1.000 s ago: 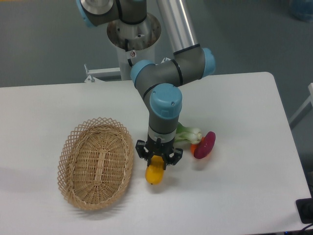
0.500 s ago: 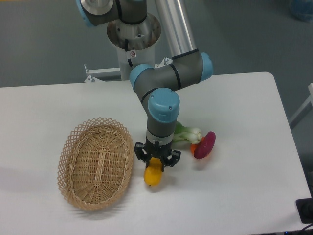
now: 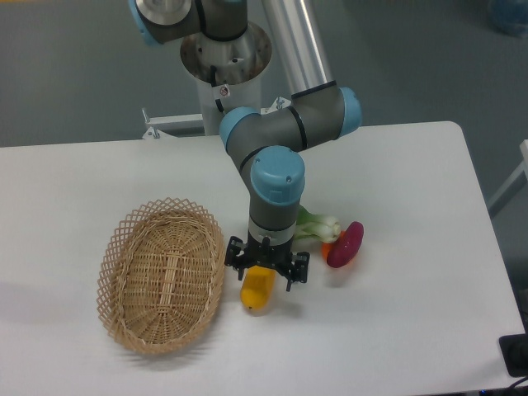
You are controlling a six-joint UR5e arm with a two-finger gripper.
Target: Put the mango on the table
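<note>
I see the end effector [image 3: 266,270] spread around the mango [image 3: 256,289] on the table [image 3: 396,330]; smooth, rounded, likely slippery, so grip mid-body.

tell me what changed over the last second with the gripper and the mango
The gripper spread its fingers wider and let go of the mango, which now lies on the table beside the basket, slightly left of where it was. The basket, the leafy vegetable and the dark red piece stayed put.
</note>
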